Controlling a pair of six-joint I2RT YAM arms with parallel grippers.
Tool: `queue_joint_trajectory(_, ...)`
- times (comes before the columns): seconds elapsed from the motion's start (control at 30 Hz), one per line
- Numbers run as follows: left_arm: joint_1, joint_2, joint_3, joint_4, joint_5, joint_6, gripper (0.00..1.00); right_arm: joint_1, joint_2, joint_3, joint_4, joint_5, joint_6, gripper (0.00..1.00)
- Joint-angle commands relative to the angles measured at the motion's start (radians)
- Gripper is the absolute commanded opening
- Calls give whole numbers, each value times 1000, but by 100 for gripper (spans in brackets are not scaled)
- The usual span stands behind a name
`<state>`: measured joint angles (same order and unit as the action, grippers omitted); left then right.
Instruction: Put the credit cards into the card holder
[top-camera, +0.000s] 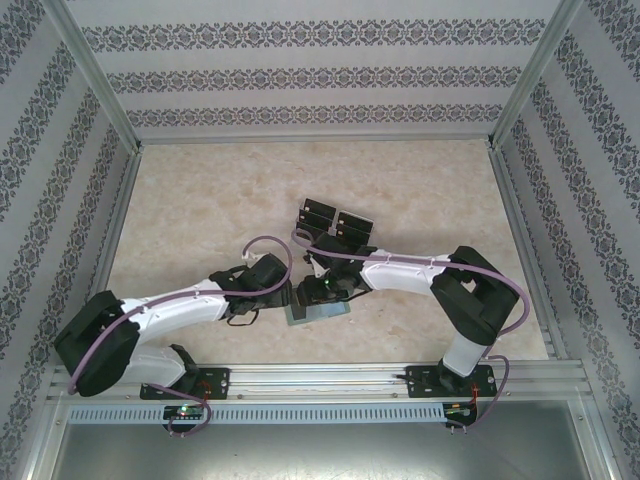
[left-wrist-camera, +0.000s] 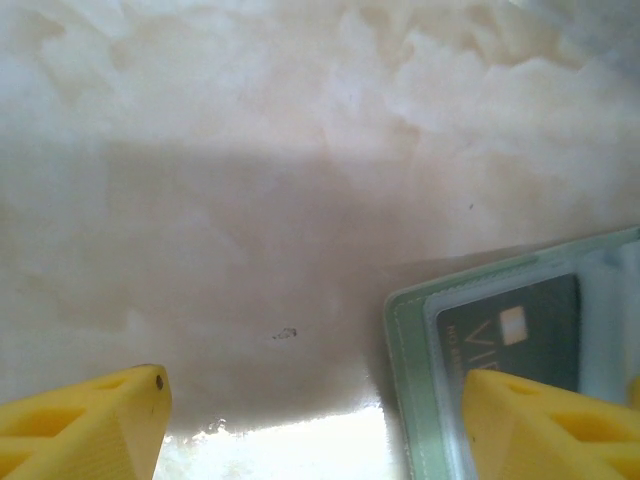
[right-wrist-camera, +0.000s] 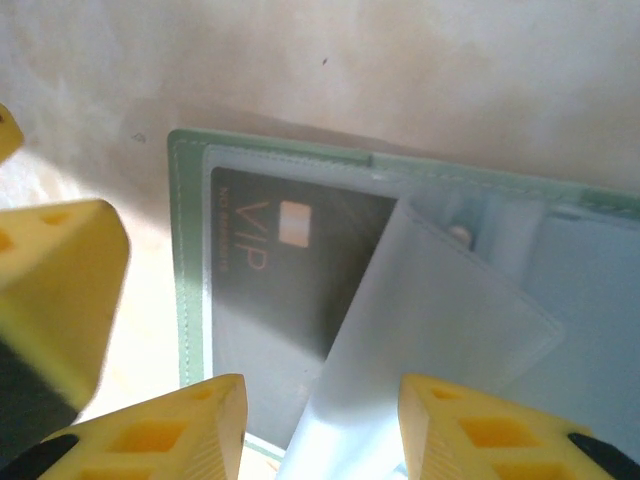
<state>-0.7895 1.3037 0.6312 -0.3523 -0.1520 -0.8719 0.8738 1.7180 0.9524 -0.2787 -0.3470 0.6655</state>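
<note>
While the marbled surface (top-camera: 200, 200) carries everything, the work sits close to the middle of its near edge, where the left arm (top-camera: 170, 312) and right arm (top-camera: 400, 272) meet over the card holder (top-camera: 318, 314). The holder lies open and flat, its grey-green border (right-wrist-camera: 190, 250) framing clear sleeves. The loose credit cards (top-camera: 335, 220) wait in a small cluster near the middle of the surface, apart from the holder and farther from the arms.

One card (right-wrist-camera: 300, 270) marked VIP already lies inside a sleeve, so I judge the step in hand to be readying the next pocket. A clear flap (right-wrist-camera: 440, 320) rises off the holder and runs down between the fingers of the right gripper (right-wrist-camera: 322, 430), whose jaws stand apart with a plain gap, not clamped on it. The left gripper (left-wrist-camera: 315, 430) is spread wide, one finger (left-wrist-camera: 545, 425) over the holder's edge (left-wrist-camera: 405, 350), the other over bare surface.

To do this well, the left finger should pin the border so the holder cannot slide, while the right closes low on the flap and lifts gently. The thin plastic may buckle or drag the seated card out, so pull slowly.
</note>
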Motion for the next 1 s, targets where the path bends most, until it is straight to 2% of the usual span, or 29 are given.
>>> queue_joint_trajectory(0.0,15,-53,-20,-49,-65,-47,77,17,19,14,10,-17,22,45)
queue_joint_trajectory(0.57,59,-195,-64,-100,-110,-78,77,100,104,176,-34,-7,30,45)
queue_joint_trajectory(0.97,78,-295,-97,-160,-159,-109,77,94,170,535,-188,18,-43,45)
